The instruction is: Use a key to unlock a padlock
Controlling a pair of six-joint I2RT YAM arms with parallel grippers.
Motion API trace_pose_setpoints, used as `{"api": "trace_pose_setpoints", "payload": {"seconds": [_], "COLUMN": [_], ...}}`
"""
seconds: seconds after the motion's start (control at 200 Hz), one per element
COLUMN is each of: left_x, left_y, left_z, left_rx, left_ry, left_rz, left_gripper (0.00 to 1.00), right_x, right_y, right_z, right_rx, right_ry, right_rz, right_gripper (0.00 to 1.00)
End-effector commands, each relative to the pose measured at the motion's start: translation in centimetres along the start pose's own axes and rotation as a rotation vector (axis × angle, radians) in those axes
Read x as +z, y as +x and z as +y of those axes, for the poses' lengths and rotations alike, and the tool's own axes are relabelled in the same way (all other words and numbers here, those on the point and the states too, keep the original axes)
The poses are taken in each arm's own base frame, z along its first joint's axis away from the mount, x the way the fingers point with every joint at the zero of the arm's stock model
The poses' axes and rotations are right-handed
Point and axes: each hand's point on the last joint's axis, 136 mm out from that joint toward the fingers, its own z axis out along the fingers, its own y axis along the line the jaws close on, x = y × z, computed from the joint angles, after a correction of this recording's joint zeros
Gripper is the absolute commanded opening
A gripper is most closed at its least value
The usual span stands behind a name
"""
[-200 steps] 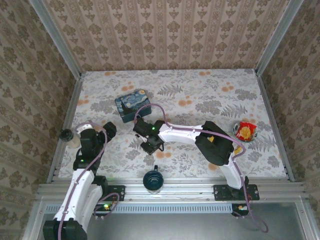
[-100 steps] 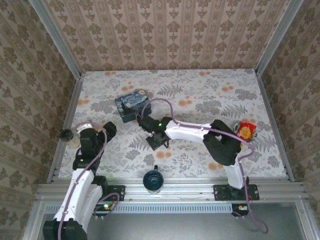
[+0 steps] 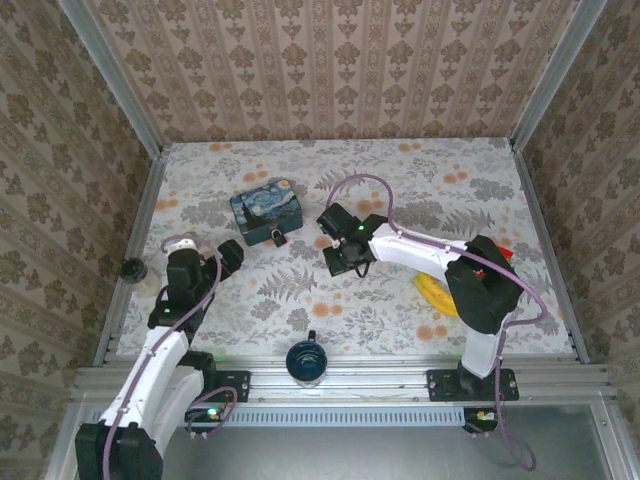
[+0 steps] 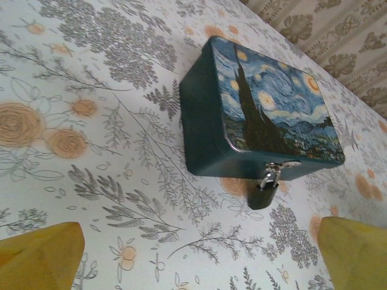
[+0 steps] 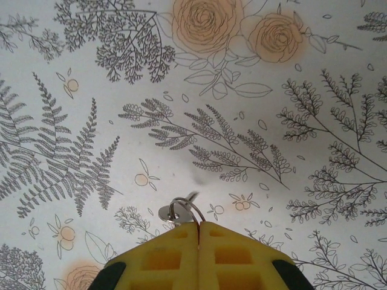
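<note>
Seen from overhead, a small blue box printed with a starry-night painting (image 3: 266,211) sits left of centre on the floral-patterned tabletop (image 3: 430,190). The tiny black squarish padlock with a pale metal shackle (image 3: 277,237) hangs at the box's lower right edge, touching it.

The left wrist view brings this closer. The padlock (image 4: 264,193) is hooked through a silvery hasp on the front wall of the box (image 4: 260,109), right of centre in the frame, and its body seems to rest on the tabletop (the contact is hard to judge). The left tool (image 4: 196,257) is released, with its yellow fingertips (image 4: 39,257) wide apart in the bottom corners of that frame, near the box but clear of it. From above, the left tool (image 3: 229,256) sits to the lower left of the box.

The right tool (image 5: 199,226) is clenched, its yellow fingers pressed together at the bottom centre of the right wrist view. It grasps a small silvery key on a wire ring (image 5: 179,211), which juts out from the fingertips over bare tabletop. Overhead, the right tool (image 3: 341,263) is just right of centre, to the right of the padlock and apart from it.

A dark blue mug (image 3: 305,360) stands at the bottom middle edge of the tabletop.
</note>
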Motion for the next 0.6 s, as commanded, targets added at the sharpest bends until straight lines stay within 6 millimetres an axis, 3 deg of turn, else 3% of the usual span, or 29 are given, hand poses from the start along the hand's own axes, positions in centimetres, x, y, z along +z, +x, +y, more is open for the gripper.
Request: {"api": "trace_pose_setpoints", "payload": {"seconds": [0.0, 0.16, 0.285, 0.595], "left_x": [-0.2, 0.2, 0.4, 0.5], "left_y": [-1.7, -1.5, -1.3, -1.2], "left_z": [-2.1, -2.9, -3.5, -4.0], "left_rx": [0.03, 0.038, 0.057, 0.072], "left_ry": [0.049, 0.065, 0.074, 0.077], "left_rz": [-0.049, -0.048, -0.033, -0.033], "left_gripper": [1.0, 1.0, 1.0, 1.0], "right_x": [-1.1, -0.6, -0.2, 1.9], "right_y": [-0.3, -0.4, -0.4, 2.9], "right_z": [1.3, 2.8, 2.8, 0.0], "right_rx": [0.019, 0.04, 0.056, 0.084], "right_ry": [-0.076, -0.154, -0.159, -0.067], "right_rz": [-0.01, 0.01, 0.005, 0.084], "right_gripper": [0.0, 0.0, 0.0, 0.0]}}
